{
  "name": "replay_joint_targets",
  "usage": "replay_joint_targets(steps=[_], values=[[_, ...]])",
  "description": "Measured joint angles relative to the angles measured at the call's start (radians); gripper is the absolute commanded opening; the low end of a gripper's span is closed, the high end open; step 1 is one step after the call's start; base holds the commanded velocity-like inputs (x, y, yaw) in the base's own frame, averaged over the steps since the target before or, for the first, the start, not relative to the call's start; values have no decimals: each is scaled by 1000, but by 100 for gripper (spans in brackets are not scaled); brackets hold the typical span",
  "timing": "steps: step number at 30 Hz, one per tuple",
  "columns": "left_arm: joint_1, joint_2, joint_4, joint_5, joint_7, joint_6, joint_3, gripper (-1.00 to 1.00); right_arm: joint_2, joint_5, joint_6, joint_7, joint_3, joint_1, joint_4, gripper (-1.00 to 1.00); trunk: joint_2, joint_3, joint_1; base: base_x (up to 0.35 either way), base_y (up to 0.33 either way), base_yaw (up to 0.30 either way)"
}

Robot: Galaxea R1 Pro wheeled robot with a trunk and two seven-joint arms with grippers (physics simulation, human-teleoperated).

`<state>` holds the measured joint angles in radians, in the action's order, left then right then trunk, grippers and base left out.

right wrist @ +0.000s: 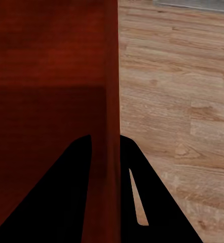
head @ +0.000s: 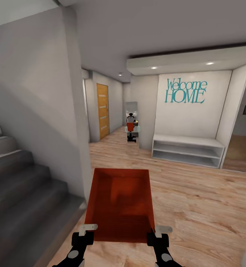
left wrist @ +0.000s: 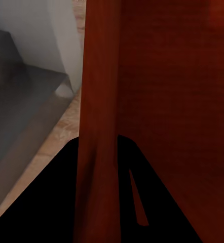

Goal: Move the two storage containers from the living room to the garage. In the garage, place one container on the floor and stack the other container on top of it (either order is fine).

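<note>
Bin (head: 119, 202) carried down the hallway, both tools clamped on its walls.
Left tool (head: 86, 230) pinches the bin's left wall, right tool (head: 160, 233) the right wall, each wall running between the fingers. Stairs (head: 23, 185) sit just left of the bin; a wooden door (head: 103, 110) and the "Welcome HOME" wall (head: 186, 91) are well beyond it.

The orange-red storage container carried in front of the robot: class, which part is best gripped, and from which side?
Grip the storage container by its two long side walls at the near end, one gripper per side. It is open-topped with thin plain walls, so fingers can straddle a rim, as the left gripper and right gripper do here.
</note>
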<state>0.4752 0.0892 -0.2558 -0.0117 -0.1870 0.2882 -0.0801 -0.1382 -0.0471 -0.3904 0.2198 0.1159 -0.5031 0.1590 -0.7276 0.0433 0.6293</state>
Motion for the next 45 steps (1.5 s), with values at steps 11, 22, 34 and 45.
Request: replay_joint_targets(steps=[11,22,34,45], values=[[0,0,0,0,0,0,0,-100,0,0,0,0,0,0,0,-100,0,0,0,323,0,0],[0,0,0,0,0,0,0,-100,0,0,0,0,0,0,0,-100,0,0,0,323,0,-44],[0,0,0,0,0,0,0,-100,0,0,1,0,0,0,0,-100,0,0,0,323,0,-17],[0,0,0,-1,0,0,-1,-100,-1,0,-3,2,0,0,-2,-100,0,0,0,323,0,-64]])
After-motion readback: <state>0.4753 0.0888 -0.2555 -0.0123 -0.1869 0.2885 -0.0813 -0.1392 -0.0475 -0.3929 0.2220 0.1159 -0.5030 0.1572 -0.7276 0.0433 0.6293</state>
